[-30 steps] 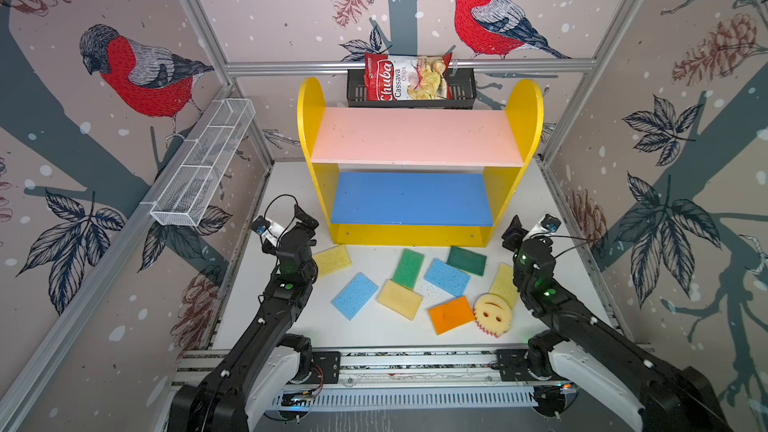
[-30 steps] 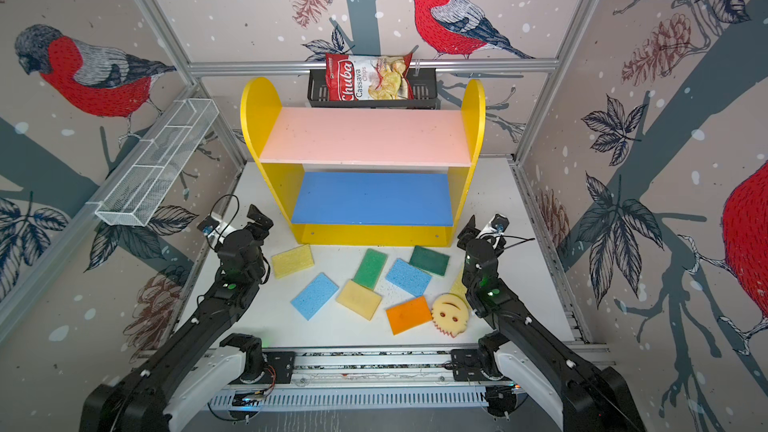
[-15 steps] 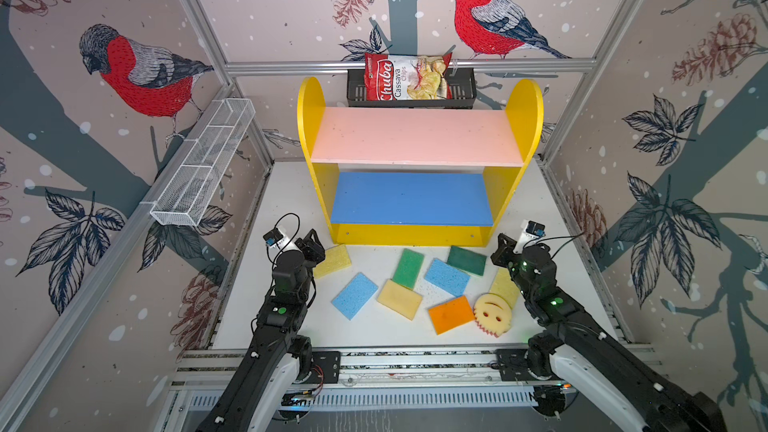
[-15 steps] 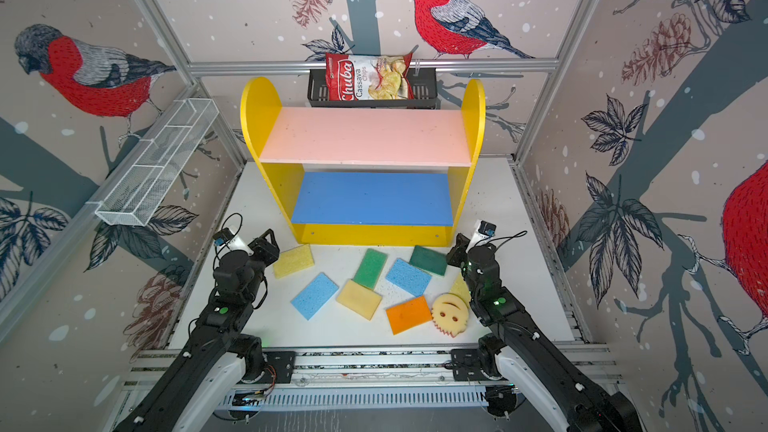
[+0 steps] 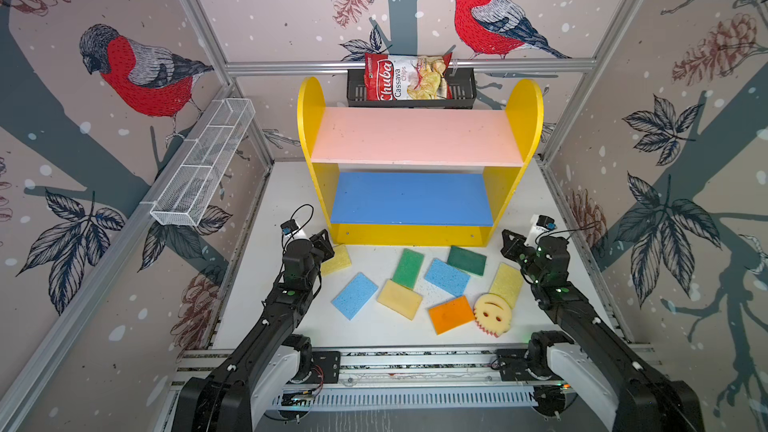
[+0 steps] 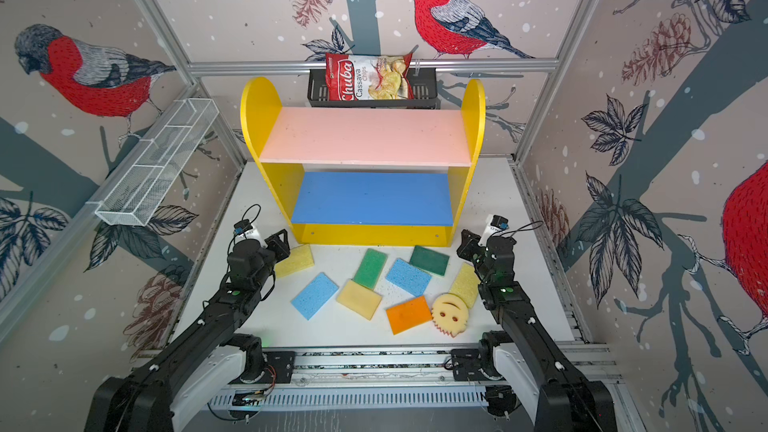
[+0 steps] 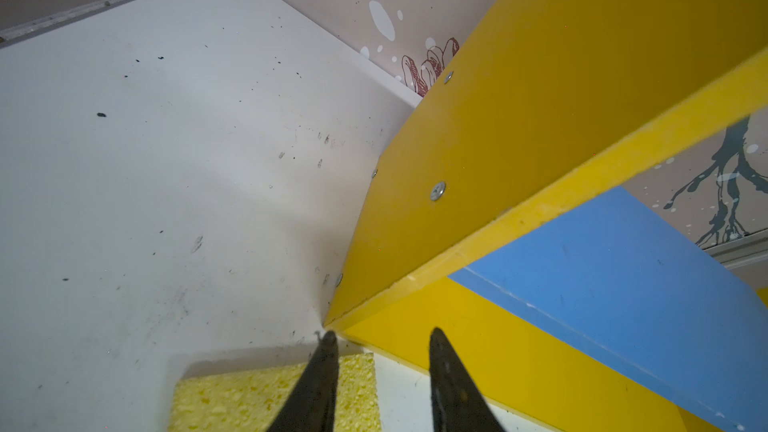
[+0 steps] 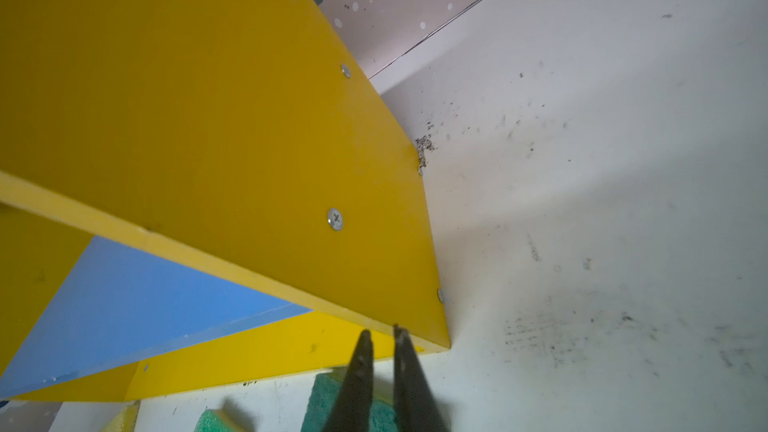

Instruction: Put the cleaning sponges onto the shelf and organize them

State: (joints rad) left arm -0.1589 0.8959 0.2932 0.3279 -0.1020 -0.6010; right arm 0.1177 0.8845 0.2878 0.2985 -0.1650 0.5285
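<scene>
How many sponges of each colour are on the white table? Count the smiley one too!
Yellow rectangular foam sponges: 3
Blue rectangular foam sponges: 2
Green rectangular foam sponges: 2
Orange rectangular foam sponge: 1
Round pale-yellow smiley-face sponge: 1
Total: 9
</scene>
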